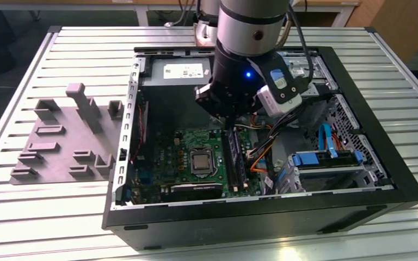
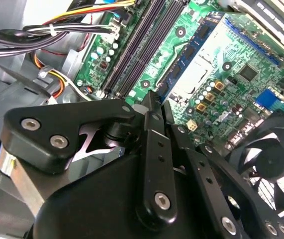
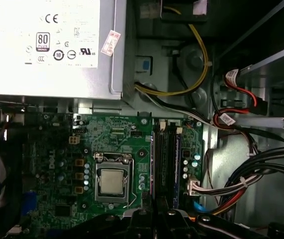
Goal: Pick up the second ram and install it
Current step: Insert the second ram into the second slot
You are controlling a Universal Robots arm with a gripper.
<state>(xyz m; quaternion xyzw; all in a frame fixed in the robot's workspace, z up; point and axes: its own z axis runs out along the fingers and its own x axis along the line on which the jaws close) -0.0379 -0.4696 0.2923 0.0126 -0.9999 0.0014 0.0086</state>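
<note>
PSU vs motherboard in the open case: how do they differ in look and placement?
The power supply is a silver-grey metal box with a white label; the motherboard is a flat green board studded with components. In the exterior view the power supply sits at the case's far end, while the motherboard lies nearer the camera. The motherboard carries the processor socket; the power supply's face bears printed certification marks. Both sit inside the open black case.

A robot arm (image 1: 249, 32) is reaching down into an open computer case (image 1: 267, 217), hanging above the green motherboard (image 1: 194, 157), while a mauve-grey fixture (image 1: 63, 136) is lying alongside on the slatted desk (image 1: 20, 217).
</note>
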